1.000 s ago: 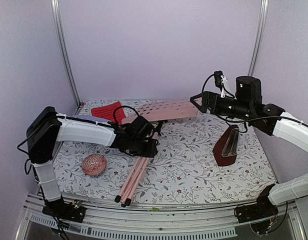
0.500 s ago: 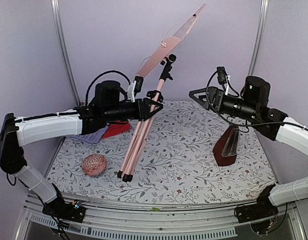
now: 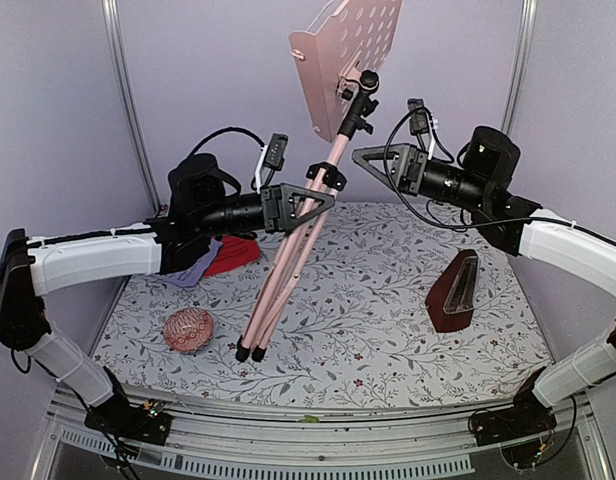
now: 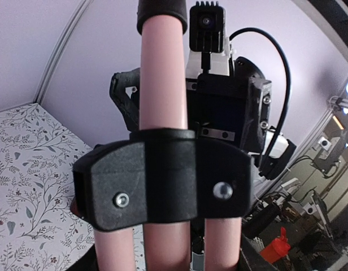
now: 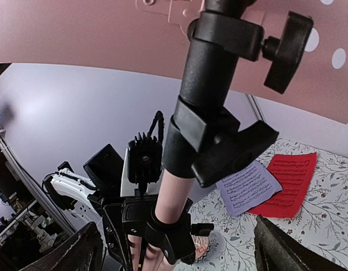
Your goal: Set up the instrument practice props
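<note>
The pink music stand [image 3: 293, 255] stands tilted, its folded legs' feet on the table and its perforated desk [image 3: 346, 55] high at the back. My left gripper [image 3: 313, 200] is shut on the stand's tubes just below the black leg collar [image 4: 162, 169]. My right gripper [image 3: 363, 160] is open beside the pole's upper black clamp [image 5: 211, 130], and its fingers [image 5: 86, 248] do not touch it. The dark red-brown metronome [image 3: 454, 292] stands upright at the right. The lavender page [image 5: 248, 188] and the red page [image 5: 286, 183] lie flat at the back left.
A pink patterned ball [image 3: 189, 330] lies on the floral cloth [image 3: 388, 330] at the front left, near the stand's feet [image 3: 250, 352]. Metal frame posts [image 3: 128, 110] stand at the back corners. The table's front rail [image 3: 318, 415] runs along the near edge.
The stand went from lying on the table to near upright, lifted by my left gripper. Its desk swung higher and turned. My right gripper moved up-left to the pole.
</note>
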`<state>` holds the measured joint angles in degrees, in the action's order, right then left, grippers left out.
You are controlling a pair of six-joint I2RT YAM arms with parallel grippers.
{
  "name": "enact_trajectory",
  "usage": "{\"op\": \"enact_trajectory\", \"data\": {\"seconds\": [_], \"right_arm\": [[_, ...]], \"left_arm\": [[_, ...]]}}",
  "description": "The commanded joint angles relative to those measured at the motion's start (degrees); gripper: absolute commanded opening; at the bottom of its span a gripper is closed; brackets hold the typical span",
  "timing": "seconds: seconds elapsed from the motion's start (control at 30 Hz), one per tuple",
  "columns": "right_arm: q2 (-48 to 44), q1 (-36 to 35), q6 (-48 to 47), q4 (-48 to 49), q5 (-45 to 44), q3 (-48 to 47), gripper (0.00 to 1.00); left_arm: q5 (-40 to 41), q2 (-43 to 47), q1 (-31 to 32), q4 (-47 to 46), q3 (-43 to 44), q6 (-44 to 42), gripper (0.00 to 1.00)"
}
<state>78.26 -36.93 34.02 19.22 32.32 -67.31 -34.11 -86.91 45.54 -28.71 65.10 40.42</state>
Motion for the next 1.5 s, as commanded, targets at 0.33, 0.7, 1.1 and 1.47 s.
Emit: {"op": "enact_trajectory", "data": {"seconds": [0.33,0.7,1.1,1.47], "right_arm": [[7.5,0.3,5.1,13.3,1.8,-7.5,0.76],[11.0,0.3,6.3,14.2,0.3,-9.7,0.38],[11.9,-1.0,-9.3,7.9,-4.9,-14.9,0.00],[13.6,-1.8,-21.2,6.5,-10.3,-21.4,0.00]], "left_arm": [[-5.0,-2.4,-1.5,-31.5,3.7,1.0,0.00],[-6.8,-5.9,-1.8,-34.2,3.1,2.0,0.00],[-1.0,-2.6,-5.1,-18.9,-2.4,-7.7,0.75],[13.9,6.2,-5.0,0.4,-6.3,-23.3,0.81]]}}
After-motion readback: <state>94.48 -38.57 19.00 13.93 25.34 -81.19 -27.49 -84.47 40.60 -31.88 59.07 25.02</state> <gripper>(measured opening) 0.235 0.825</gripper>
